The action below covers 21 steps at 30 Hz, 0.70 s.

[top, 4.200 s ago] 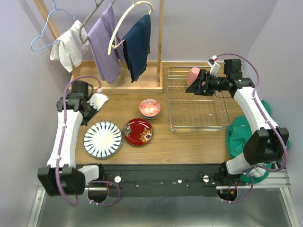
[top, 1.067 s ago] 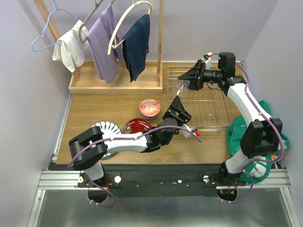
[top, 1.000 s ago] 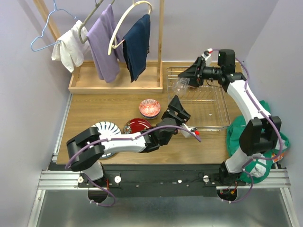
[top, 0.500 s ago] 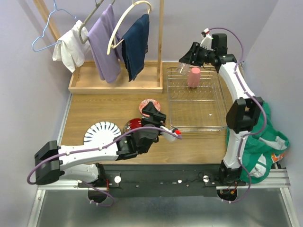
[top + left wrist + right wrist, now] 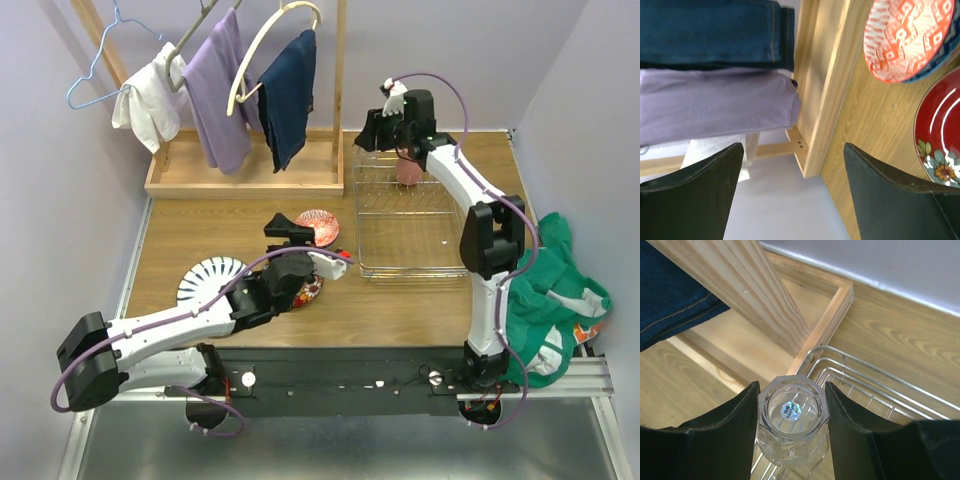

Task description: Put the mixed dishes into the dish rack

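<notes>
Your right gripper [image 5: 791, 388] is up at the dish rack [image 5: 420, 235]'s 11 o'clock corner, fingers clamped on a clear glass [image 5: 792, 422] with an octagonal base and a little sticker on it. It hangs just over the rack wires, right next to the corner of the wooden tray [image 5: 245, 180]. The pink cup [image 5: 408, 172] already stands in the rack near its 12 o'clock edge, just beside that arm. Your left gripper [image 5: 792, 160] has its fingers spread wide with nothing between them, and it hovers at about 9 o'clock of the red-pink bowl [image 5: 320, 226]. From the left wrist cam, that bowl seems to sit in a blue-rimmed bowl [image 5: 932, 72]. The red floral plate [image 5: 309, 291] is on the table at the bowl's 6 o'clock, half hidden under your left arm. The white plate with dark blue stripes [image 5: 203, 278] lies at the floral plate's 9 o'clock.
</notes>
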Each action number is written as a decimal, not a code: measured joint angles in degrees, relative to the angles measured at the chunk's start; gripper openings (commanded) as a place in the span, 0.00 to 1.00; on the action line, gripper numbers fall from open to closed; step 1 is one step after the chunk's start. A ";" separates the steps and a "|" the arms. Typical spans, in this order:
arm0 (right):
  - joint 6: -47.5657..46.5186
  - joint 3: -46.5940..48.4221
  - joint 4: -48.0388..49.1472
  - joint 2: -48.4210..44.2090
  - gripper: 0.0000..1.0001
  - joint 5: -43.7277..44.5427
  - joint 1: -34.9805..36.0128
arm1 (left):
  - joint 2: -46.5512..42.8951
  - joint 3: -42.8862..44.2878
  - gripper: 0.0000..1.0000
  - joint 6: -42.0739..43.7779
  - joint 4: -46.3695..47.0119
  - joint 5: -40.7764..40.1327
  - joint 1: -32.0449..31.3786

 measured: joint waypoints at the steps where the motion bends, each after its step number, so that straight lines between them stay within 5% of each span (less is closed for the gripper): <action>1: -0.39 -0.42 0.79 0.00 0.23 0.42 0.44 | -0.33 -0.63 0.90 -0.20 -0.04 0.00 0.63; 21: -9.01 -4.07 10.86 4.37 0.24 11.85 1.81 | -1.77 -5.62 0.93 -2.34 0.44 0.61 3.78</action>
